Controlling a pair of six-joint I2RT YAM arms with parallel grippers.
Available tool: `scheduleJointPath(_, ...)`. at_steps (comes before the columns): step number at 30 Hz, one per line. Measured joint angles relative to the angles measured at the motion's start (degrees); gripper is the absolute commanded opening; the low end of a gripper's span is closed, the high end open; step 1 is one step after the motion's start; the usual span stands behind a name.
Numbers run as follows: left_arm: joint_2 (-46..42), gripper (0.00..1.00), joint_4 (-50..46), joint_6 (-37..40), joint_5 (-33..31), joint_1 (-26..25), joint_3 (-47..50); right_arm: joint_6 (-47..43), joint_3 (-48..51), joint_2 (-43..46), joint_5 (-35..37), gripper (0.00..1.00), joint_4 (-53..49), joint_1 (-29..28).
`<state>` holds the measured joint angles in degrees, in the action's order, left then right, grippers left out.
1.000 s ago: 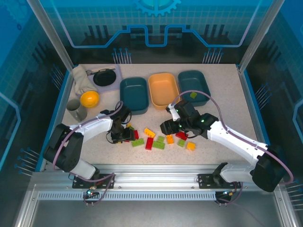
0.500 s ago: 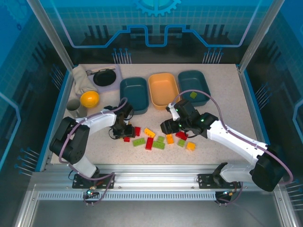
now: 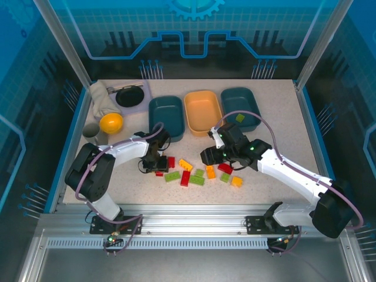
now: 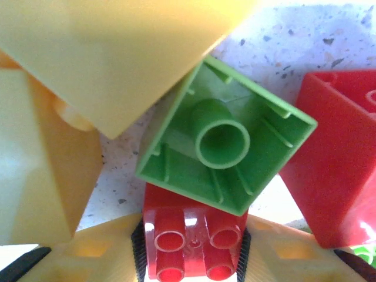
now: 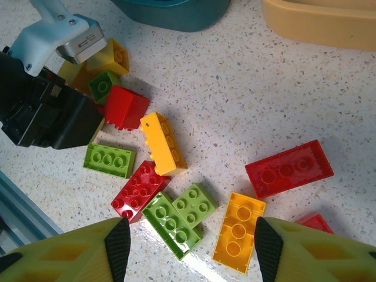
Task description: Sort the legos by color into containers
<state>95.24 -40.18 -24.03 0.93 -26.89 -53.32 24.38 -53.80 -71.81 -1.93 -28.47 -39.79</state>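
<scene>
One red brick [image 4: 194, 247] is clamped in my left gripper [image 3: 156, 167], near-left of the orange tray [image 3: 202, 111], for lifting out; right gripper [image 5: 187, 239] hangs spread, empty, over legos [image 3: 197, 175] before that tray, probably lining up a pick.

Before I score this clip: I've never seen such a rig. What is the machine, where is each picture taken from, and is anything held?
Two robot arms are bolted at a table's near edge, each ending in a two-finger gripper. One picture looks down from above and behind them; the other two come from cameras on the wrists. Red, yellow and green bricks lie on the table. Beyond them are a left teal tray, an orange tray and a right teal tray, which holds one green brick. The left gripper pinches a small red brick. The right gripper hangs open over the bricks, empty.
</scene>
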Motion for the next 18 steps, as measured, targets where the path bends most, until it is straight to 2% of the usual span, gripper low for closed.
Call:
scheduleJointPath(6, -0.2, 0.32, -0.11, -1.14, -1.77, -1.16, -0.17, 1.11, 0.0, 0.02, 0.04, 0.6, -0.02, 1.55)
scheduleJointPath(18, -6.32, 0.29, -2.86, -5.07, -2.23, -2.23, -0.17, 4.66, -1.51, 3.08, 0.13, 0.59, 0.7, 7.56)
